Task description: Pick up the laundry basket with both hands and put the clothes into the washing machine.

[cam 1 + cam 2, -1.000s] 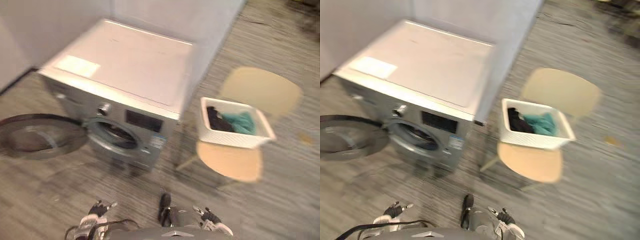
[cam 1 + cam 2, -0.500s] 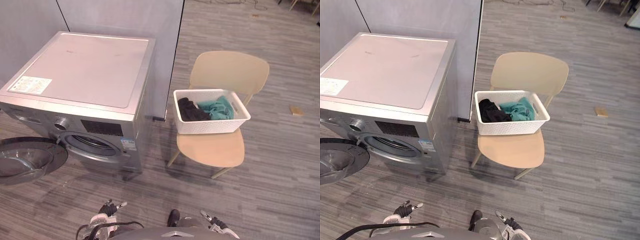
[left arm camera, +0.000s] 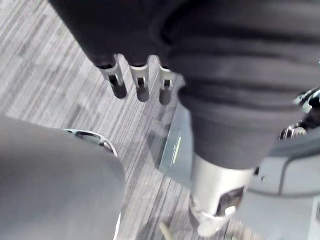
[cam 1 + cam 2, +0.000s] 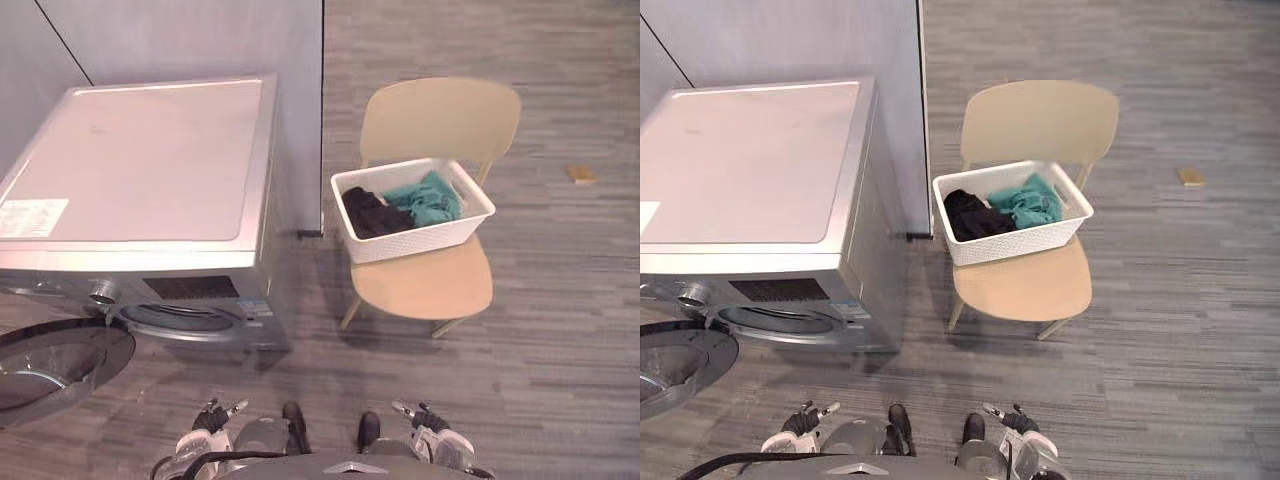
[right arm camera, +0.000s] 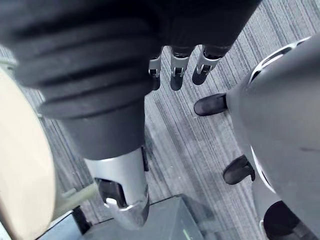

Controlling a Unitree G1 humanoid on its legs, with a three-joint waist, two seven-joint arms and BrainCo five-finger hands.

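Laundry basket (image 4: 421, 240), white, sits on the seat of a tan chair (image 4: 428, 285) just right of the washing machine (image 4: 140, 160), with black and teal clothes (image 4: 400, 205) inside. Machine's round door (image 4: 50, 365) stands open at its front. Left hand (image 4: 211, 417) and right hand (image 4: 428, 421) are low by the robot, well apart from the basket, fingers relaxed, holding nothing.

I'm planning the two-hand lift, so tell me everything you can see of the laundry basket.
The laundry basket is white and rectangular, seemingly perforated plastic, its walls flaring up to a rim. It stands upright, slightly turned, on the seat of the beige chair, right of the washing machine. Inside lie black clothes and teal clothes, side by side.
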